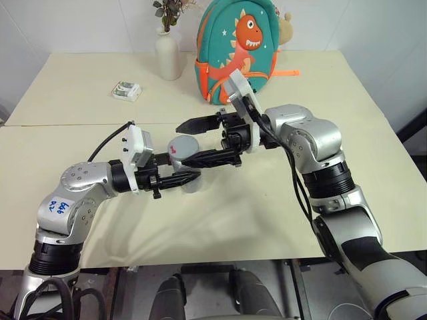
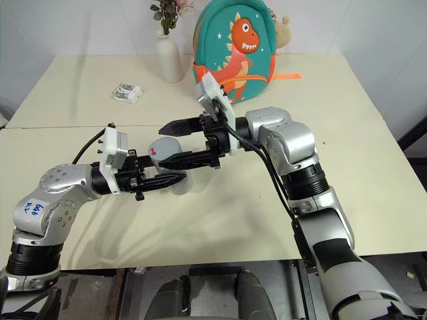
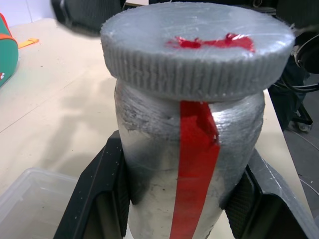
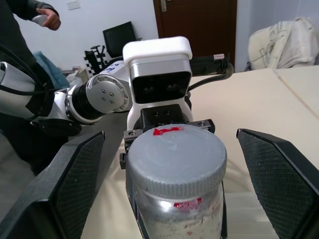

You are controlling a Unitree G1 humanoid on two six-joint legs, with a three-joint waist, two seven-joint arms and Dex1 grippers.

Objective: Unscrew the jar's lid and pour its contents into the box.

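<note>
Item: the jar (image 1: 185,163), a small clear cylinder with a red strip down its side, held above the cream table (image 1: 280,220) near the middle of the head view, at about 9 o'clock from the table's centre. The lid (image 3: 197,47), a round grey ribbed cap with a red mark on top, sits screwed on the jar's mouth; in the right wrist view it faces the camera squarely. The left gripper (image 1: 175,179) is clamped on the jar's body, its two black fingers (image 3: 99,199) pressed against opposite sides of the cylinder below the cap. The right gripper (image 1: 207,141) reaches in from 3 o'clock with its jaws spread wide, one finger above and behind the lid, the other passing in front of the jar; the right wrist view shows a gap between each finger (image 4: 65,184) and the cap, so nothing is grasped. Whitish residue coats the inside of the jar wall; the contents cannot be made out. The box (image 3: 30,204), clear plastic with a rounded corner, lies on the table just beneath the held jar, a corner of it visible in the left wrist view. Further items: a white vase (image 1: 167,55) with dried sprigs at 11 o'clock on the far table; a teal dinosaur backpack (image 1: 240,43) at 12 o'clock; a small white-and-green packet (image 1: 126,91) at 10 o'clock. A person's hand (image 4: 46,19) shows in the background of the right wrist view.
</note>
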